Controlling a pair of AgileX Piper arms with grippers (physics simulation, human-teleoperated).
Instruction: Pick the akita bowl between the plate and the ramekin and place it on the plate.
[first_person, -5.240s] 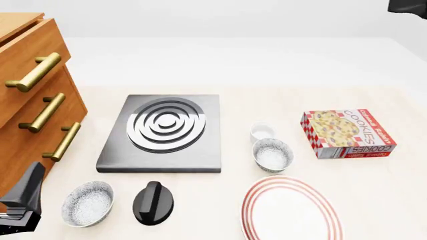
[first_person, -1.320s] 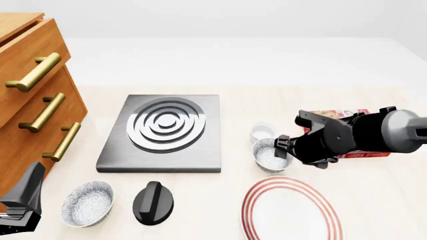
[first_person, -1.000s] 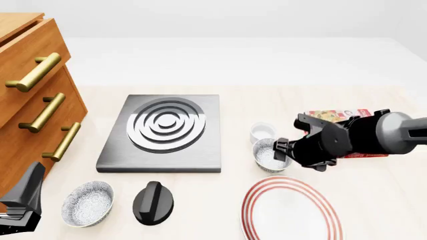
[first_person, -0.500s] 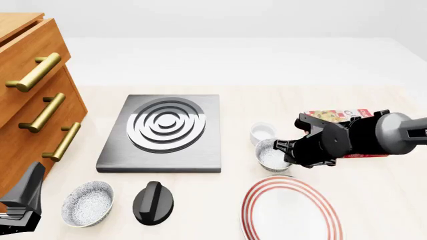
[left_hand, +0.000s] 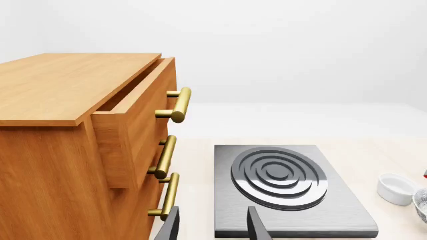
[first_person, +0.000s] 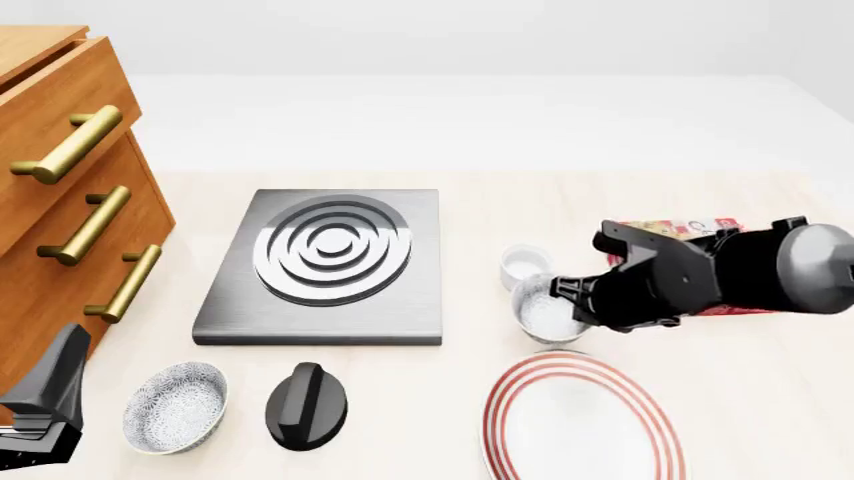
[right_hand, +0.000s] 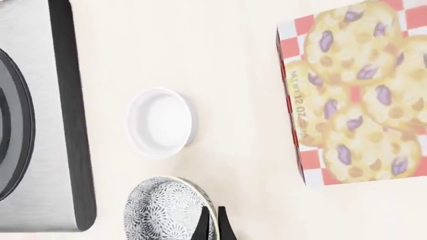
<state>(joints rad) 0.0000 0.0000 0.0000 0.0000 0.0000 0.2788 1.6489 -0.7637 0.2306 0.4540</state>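
The right gripper (right_hand: 211, 223) pinches the rim of the speckled white akita bowl (first_person: 545, 311), fingers nearly together on its wall; the bowl sits between the small plain white ramekin (first_person: 525, 264) and the large red-ringed white plate (first_person: 583, 420). All rest on a pale wooden tabletop (first_person: 441, 395) before a blank white backdrop. The front and left wrist views show the left gripper (left_hand: 212, 229), its jaws apart and empty, near the wooden dresser (left_hand: 80, 150). The right wrist view shows the red-checked cookie box (right_hand: 352, 90) marked "12 OZ".
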